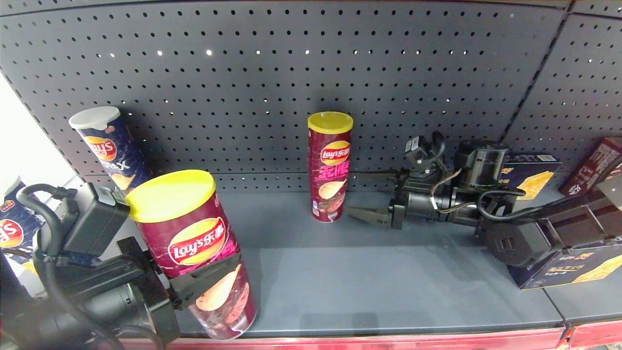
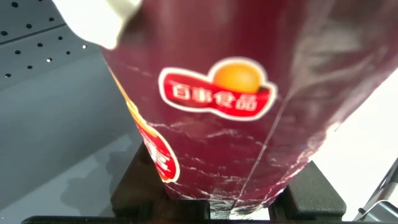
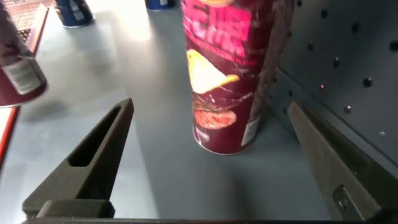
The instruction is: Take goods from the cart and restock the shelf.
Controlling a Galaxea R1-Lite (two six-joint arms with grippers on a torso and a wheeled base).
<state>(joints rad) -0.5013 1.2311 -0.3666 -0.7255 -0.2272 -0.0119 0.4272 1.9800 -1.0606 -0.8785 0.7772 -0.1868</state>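
My left gripper [image 1: 204,284] is shut on a maroon chip can with a yellow lid [image 1: 192,238], holding it tilted over the front left of the grey shelf [image 1: 388,287]. Its maroon wall looms close in the left wrist view [image 2: 236,93], with my left gripper [image 2: 224,202] clamped around its middle. A second maroon can [image 1: 330,167] stands upright near the pegboard at the shelf's middle. My right gripper [image 1: 357,192] is open just to its right, fingertips level with its lower half. In the right wrist view that can [image 3: 230,74] stands just past the spread fingers [image 3: 93,155].
A blue chip can [image 1: 104,143] leans at the back left, another [image 1: 9,228] at the far left edge. Dark snack boxes [image 1: 529,172] [image 1: 573,267] fill the right end. The pegboard [image 1: 291,73] backs the shelf; a red strip [image 1: 388,338] marks its front edge.
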